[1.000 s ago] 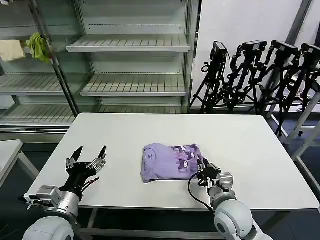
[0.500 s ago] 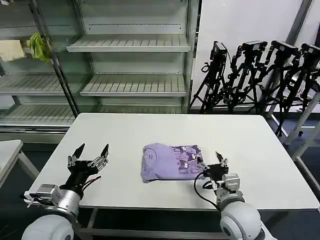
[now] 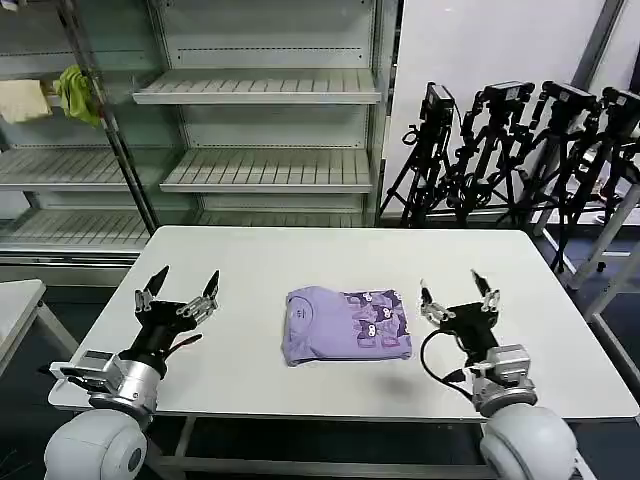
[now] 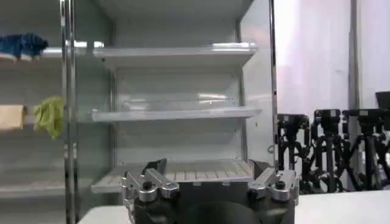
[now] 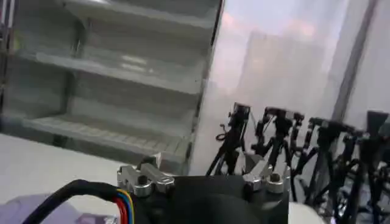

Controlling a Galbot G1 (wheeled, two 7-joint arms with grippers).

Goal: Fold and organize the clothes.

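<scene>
The clothes are one lavender T-shirt (image 3: 346,325), folded into a flat rectangle near the middle of the white table (image 3: 300,260), with its purple-and-white cartoon print facing up on the right half. A lavender corner of the shirt (image 5: 36,210) also shows in the right wrist view. My left gripper (image 3: 178,288) is raised above the table to the shirt's left, open and holding nothing. To the right of the shirt, my right gripper (image 3: 456,287) is lifted off the cloth, open and holding nothing.
Metal shelving (image 3: 260,90) stands behind the table, with a yellow-green cloth (image 3: 78,92) and a cream cloth (image 3: 22,100) at its far left. Black camera tripods (image 3: 520,150) crowd the back right. A second table edge (image 3: 15,300) shows at the left.
My right gripper let go of the shirt's right edge, opened and rose up and to the right. The left gripper lifted slightly. The shirt lies flatter.
</scene>
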